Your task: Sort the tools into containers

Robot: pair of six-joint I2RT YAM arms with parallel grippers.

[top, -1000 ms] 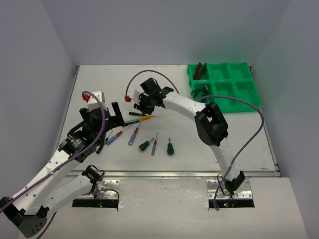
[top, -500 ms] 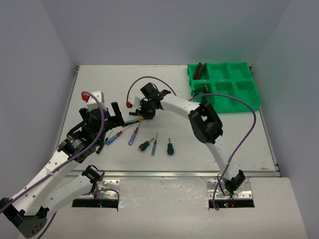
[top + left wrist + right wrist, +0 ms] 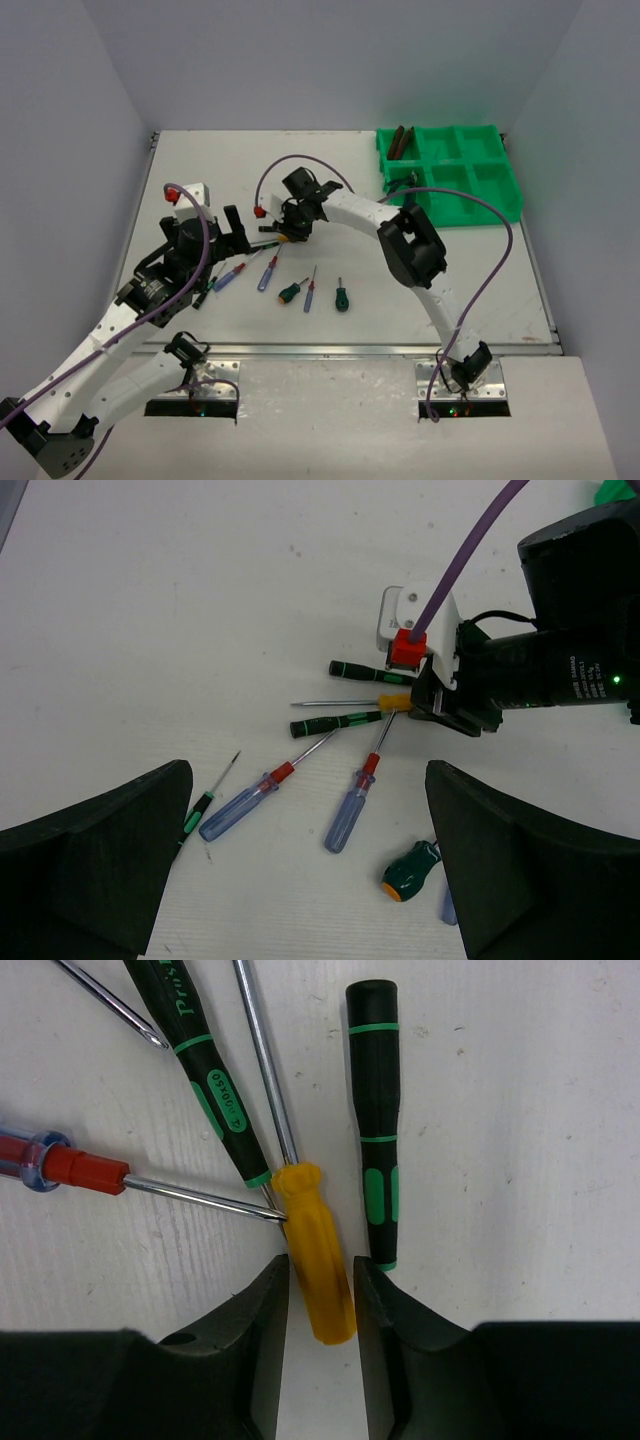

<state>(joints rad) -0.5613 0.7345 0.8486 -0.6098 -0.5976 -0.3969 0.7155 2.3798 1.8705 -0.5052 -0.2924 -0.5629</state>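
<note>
My right gripper (image 3: 320, 1280) is low over the table with its fingers part open around the handle of a yellow-orange screwdriver (image 3: 318, 1260), which lies among black-and-green screwdrivers (image 3: 375, 1130). In the top view it (image 3: 290, 228) is at the table's middle. My left gripper (image 3: 308, 780) is open and empty above two blue-handled screwdrivers (image 3: 350, 810), a small green-handled one (image 3: 410, 870) and a thin black-green one (image 3: 200, 810). The green tray (image 3: 500, 190) stands far right, with dark pliers (image 3: 398, 142) in its back-left compartment.
More screwdrivers lie in a row nearer the front: a green stubby one (image 3: 290, 292), a thin one (image 3: 310, 290) and a dark green one (image 3: 342, 297). A purple cable (image 3: 480, 215) loops over the right arm near the tray. Grey walls close three sides.
</note>
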